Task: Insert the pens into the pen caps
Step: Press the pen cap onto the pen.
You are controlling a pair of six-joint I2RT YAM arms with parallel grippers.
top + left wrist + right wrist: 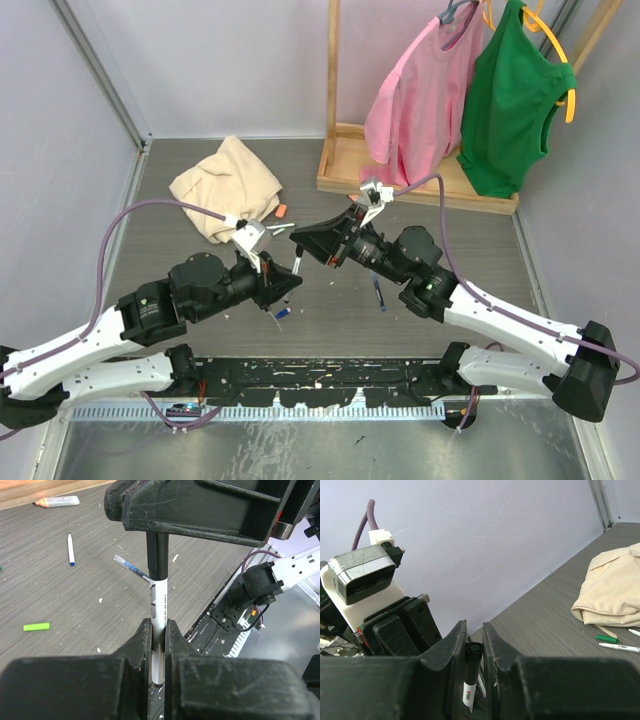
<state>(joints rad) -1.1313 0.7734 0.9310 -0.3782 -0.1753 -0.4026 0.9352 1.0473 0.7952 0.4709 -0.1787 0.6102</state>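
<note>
Pinching a white-barrelled pen, left fingers face right fingers clamping its black cap

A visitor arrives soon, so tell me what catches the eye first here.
The two hands meet mid-table on one pen: the left hand grips its white barrel, the right hand its black cap. Behind, a pink shirt and a green top hang on a wooden rack at the far right.
</note>
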